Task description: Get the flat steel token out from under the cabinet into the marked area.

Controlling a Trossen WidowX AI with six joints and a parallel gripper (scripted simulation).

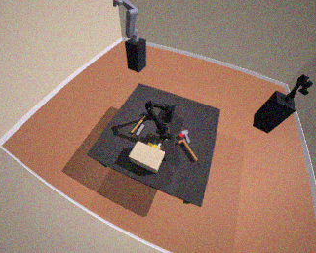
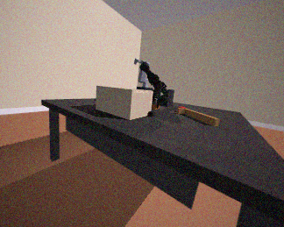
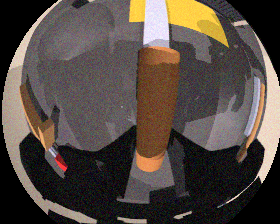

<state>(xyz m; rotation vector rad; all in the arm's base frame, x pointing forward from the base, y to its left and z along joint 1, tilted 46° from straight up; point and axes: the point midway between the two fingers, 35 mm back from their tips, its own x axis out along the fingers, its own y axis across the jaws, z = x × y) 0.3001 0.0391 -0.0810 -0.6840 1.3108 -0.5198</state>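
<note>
My gripper (image 3: 151,130) (image 1: 161,137) is shut on the brown wooden handle (image 3: 155,103) of a tool. The tool's flat pale grey blade (image 3: 155,18) reaches forward over the yellow marked area (image 3: 190,11) (image 1: 149,144). The beige cabinet (image 1: 146,156) (image 2: 122,102) stands just beyond that area, and the arm leans down low in front of it. The steel token shows in no view. The gap under the cabinet is hidden in the wrist view.
A wooden-handled tool with a red part (image 1: 188,148) (image 2: 201,116) lies right of the arm. Another wooden-handled tool (image 1: 138,124) lies to its left. All stand on the dark table (image 1: 204,123) (image 2: 188,145). Two black pedestals with robot arms stand on the floor.
</note>
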